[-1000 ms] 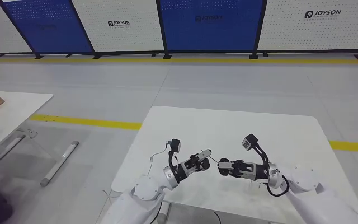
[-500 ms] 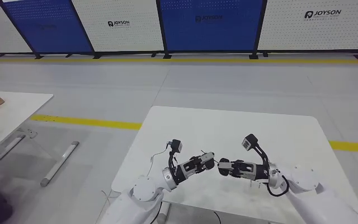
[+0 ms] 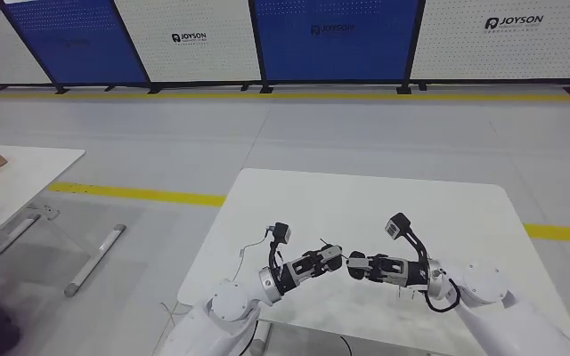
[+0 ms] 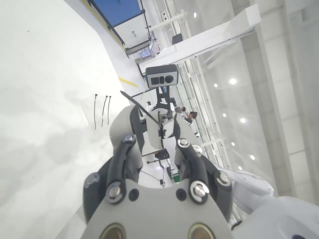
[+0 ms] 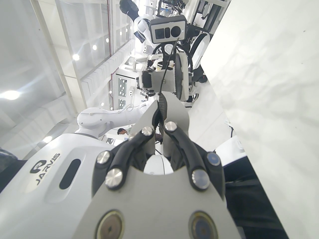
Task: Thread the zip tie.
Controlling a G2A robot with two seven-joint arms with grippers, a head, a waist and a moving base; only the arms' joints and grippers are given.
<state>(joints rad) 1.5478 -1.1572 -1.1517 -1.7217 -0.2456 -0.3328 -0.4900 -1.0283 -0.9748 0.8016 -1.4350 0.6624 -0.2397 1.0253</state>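
Note:
A thin black zip tie (image 4: 139, 106) runs slantwise between the pads of my left gripper (image 4: 142, 116), which is partly open. Its slim tail (image 5: 170, 59) rises out of my right gripper (image 5: 161, 100), shut on the tie. In the top view the left gripper (image 3: 333, 253) and right gripper (image 3: 352, 262) meet tip to tip just above the white table (image 3: 374, 205), near its front middle. A short stretch of the tie (image 3: 322, 242) sticks up beside the left fingers. I cannot make out the tie's head.
Three spare black zip ties (image 4: 102, 110) lie side by side on the table beyond the left gripper. The table's front edge (image 3: 294, 322) runs close under both arms. Blue and white panels (image 3: 338, 40) stand far behind.
The left gripper has shifted slightly toward the right gripper, closing the gap between the tips. The right arm has stayed put.

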